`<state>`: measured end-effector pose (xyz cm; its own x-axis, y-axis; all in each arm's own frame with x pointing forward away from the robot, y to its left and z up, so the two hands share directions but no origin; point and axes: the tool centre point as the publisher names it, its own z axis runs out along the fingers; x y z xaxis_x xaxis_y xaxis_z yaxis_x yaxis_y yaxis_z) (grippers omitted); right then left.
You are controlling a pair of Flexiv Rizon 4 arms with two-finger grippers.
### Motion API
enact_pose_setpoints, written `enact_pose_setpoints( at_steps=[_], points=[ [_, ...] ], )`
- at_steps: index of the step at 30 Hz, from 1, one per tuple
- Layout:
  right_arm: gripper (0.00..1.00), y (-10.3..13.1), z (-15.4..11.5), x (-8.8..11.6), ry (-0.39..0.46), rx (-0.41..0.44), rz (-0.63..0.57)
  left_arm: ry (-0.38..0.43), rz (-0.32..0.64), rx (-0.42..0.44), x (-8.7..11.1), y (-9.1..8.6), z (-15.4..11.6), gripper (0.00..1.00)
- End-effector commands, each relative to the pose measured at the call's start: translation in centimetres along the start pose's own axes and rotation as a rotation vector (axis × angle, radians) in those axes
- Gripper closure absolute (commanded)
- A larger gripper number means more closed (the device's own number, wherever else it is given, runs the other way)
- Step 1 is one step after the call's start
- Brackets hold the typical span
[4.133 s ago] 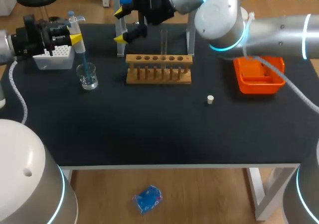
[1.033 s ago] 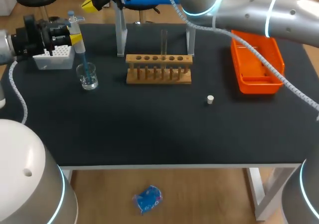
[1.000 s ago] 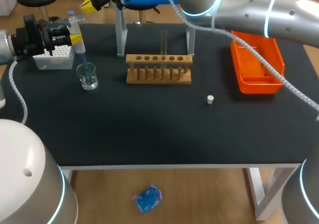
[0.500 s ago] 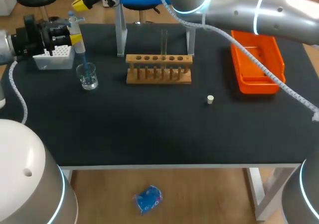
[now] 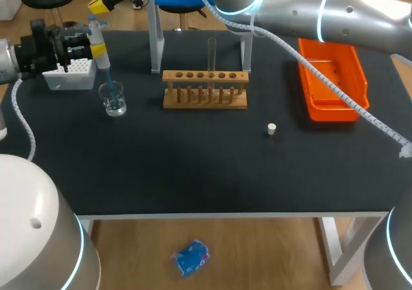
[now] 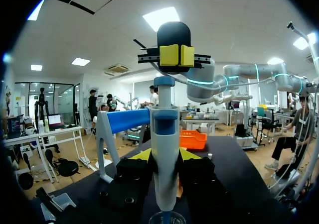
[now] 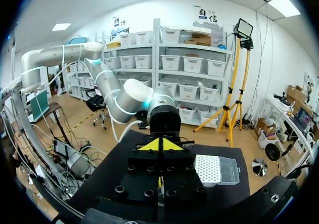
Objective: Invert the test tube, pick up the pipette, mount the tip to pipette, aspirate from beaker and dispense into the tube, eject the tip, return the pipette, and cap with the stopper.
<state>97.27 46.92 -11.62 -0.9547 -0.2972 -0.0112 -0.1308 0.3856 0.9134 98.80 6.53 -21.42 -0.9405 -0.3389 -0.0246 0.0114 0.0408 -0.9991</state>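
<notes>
A laboratory: the black-topped bench (image 5: 193, 167) carries a wooden test-tube rack (image 5: 205, 89) with a clear glass test tube (image 5: 211, 53) upright in it, a small glass beaker (image 5: 114, 100), a white box of pipette tips (image 5: 69, 71), a white and blue pipette (image 5: 103, 63), an orange plastic tray (image 5: 331, 80) and a small white stopper (image 5: 271, 129).

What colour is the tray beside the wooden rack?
The tray is bright orange, seen best in the head view.

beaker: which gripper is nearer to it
Left. The left gripper holds the pipette just above the beaker; the right gripper hovers farther off, over the pipette's top.
</notes>
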Motion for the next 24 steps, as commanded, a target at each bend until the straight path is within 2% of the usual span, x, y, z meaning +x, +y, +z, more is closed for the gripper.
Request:
enact_pose_setpoints(
  at_steps=[1, 24],
  points=[
    [1.00, 0.0, 0.2, -0.6, 0.012, 0.007, 0.004, 0.002, 0.001, 0.001, -0.1, 0.0, -0.1, 1.00],
    [1.00, -1.1, 1.1, -1.1, 0.024, 0.003, 0.024, 0.002, 0.001, 0.001, -0.1, 0.0, -0.1, 1.00]
  ],
)
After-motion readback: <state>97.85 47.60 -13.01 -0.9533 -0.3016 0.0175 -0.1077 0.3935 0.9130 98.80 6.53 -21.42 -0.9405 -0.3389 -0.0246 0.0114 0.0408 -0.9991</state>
